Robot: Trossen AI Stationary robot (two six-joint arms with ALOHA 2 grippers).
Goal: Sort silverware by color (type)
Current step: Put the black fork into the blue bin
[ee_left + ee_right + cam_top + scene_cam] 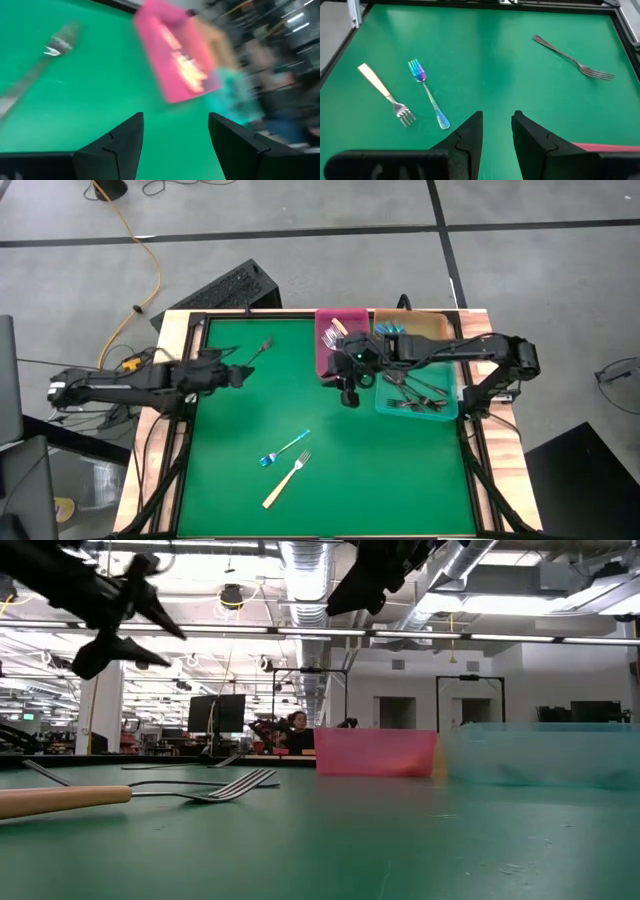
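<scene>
Three forks lie flat on the green mat [240,480]. A dark fork [572,59] is toward the far left, a shiny blue fork [427,92] and a silver fork with a tan handle [385,92] lie side by side nearer the front. My left gripper [175,130] hangs open above the mat's left part, just short of the dark fork [262,348]. My right gripper [497,125] hangs open above the mat beside the pink bin [342,340], with nothing between its fingers.
At the far right stand three bins: the pink bin with tan-handled forks, a tan bin [420,328] with blue forks, and a teal bin [440,408] with dark forks. A raised black frame [170,330] borders the mat. The mat's near half is otherwise bare.
</scene>
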